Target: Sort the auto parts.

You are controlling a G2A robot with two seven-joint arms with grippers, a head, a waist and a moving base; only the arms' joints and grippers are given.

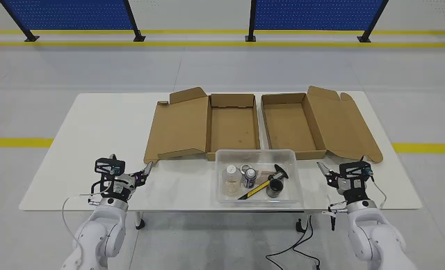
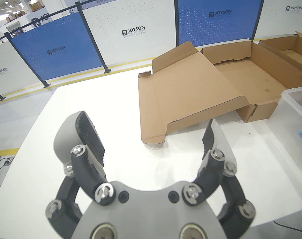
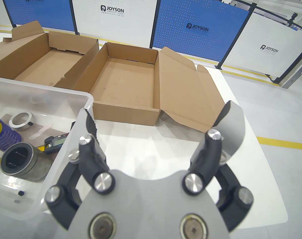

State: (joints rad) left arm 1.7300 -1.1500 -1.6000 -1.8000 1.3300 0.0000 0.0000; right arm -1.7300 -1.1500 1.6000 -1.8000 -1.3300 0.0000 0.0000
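Sorting not begun, as far as I can judge. Left cardboard box (image 1: pixel 233 131) and right cardboard box (image 1: pixel 285 127) both lie open and bare inside, side by side at the middle of the surface (image 1: pixel 83 145). All parts sit in the clear plastic bin (image 1: pixel 254 152) just in front of the boxes: blue spray can (image 3: pixel 2 131), metal ring (image 3: pixel 21 120), steel bushing (image 3: pixel 19 159), digital caliper (image 3: pixel 55 141). There are a few smaller bits too, too small to name. So every item is left to move, and which box takes which I cannot tell.

Left gripper (image 2: pixel 146 124) hangs low over the near left of the surface, near the left box's folded-out lid and aimed toward it. Its jaws are spread and hold nothing. Right gripper (image 3: pixel 156 110) is low at the near right, just beside the bin's right wall and tilted toward the right box. Its jaws are also spread and hold nothing. Neither touches a part.
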